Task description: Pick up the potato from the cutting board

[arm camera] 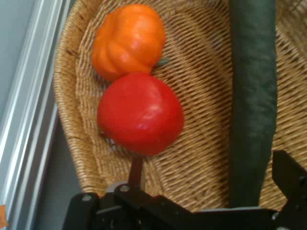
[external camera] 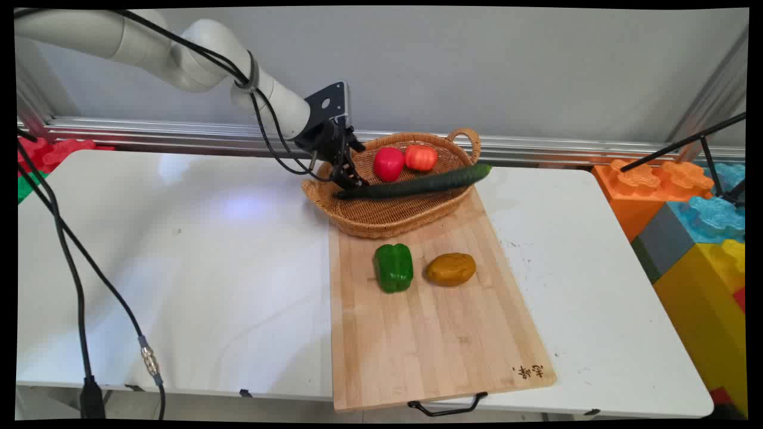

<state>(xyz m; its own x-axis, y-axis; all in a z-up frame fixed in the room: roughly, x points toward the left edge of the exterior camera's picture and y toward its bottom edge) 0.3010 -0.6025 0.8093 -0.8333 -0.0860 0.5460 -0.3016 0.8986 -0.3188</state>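
Note:
My gripper [external camera: 349, 179] hangs over the left end of a wicker basket [external camera: 381, 221], open. A long dark green cucumber [external camera: 417, 183] lies across the basket, its right end jutting over the rim. In the hand view the cucumber [arm camera: 252, 96] runs between my fingers, close to the right finger [arm camera: 288, 172] and well apart from the left finger [arm camera: 136, 167]; I cannot tell whether the right one touches it. A red round fruit [external camera: 388, 163] [arm camera: 140, 114] and an orange pumpkin [external camera: 421, 157] [arm camera: 128, 40] rest side by side on the basket's [arm camera: 72, 120] far side.
The basket stands on the far end of a wooden cutting board [external camera: 435, 339], which also bears a green bell pepper [external camera: 393, 267] and a brown potato [external camera: 450, 269]. Large coloured toy blocks [external camera: 697, 238] stand off the table's right edge, and red and green ones [external camera: 47, 152] at the far left.

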